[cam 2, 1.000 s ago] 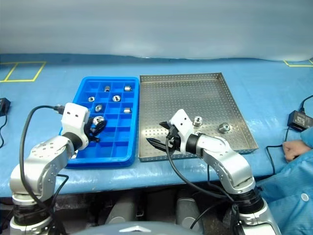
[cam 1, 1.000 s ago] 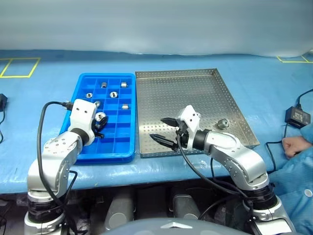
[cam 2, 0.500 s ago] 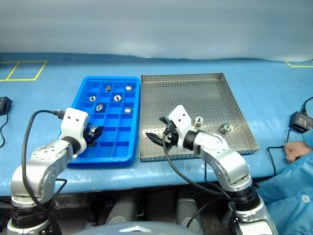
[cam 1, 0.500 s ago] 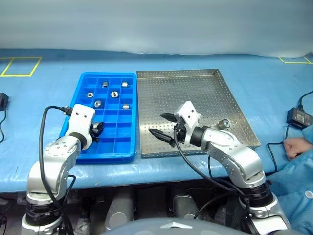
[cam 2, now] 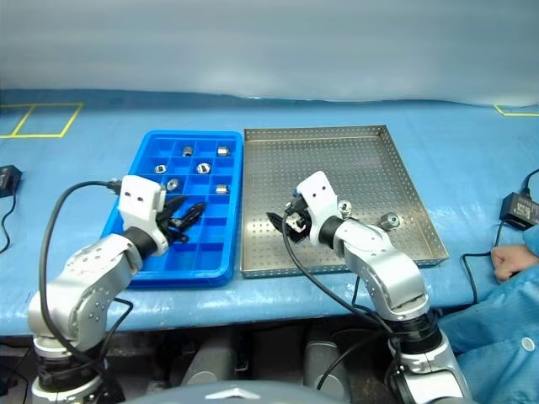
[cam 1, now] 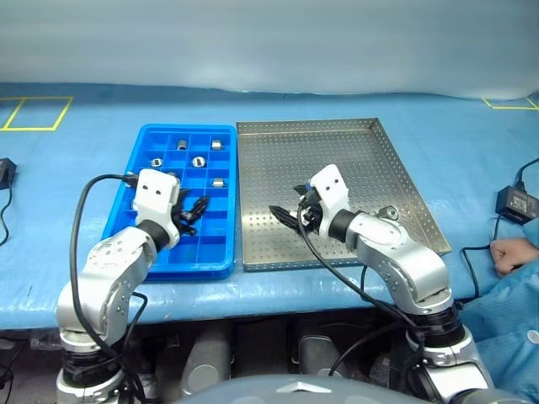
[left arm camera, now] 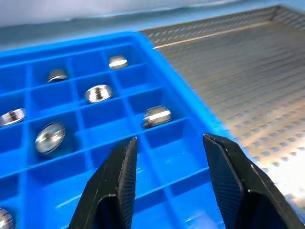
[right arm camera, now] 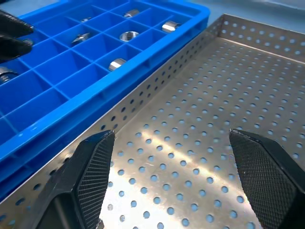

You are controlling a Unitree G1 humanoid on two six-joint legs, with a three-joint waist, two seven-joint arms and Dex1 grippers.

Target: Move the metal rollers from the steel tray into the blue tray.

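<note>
Left wrist view: metal rollers (left arm camera: 157,116) in blue tray (left arm camera: 200,119) compartments.

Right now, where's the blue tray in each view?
Left eye view: blue tray left of centre, beside the steel tray.
Right eye view: likewise left of centre.
Left wrist view: under the left gripper.
Right wrist view: beyond the steel tray's perforated wall.
Shared landmark: the seam between the trays.
</note>
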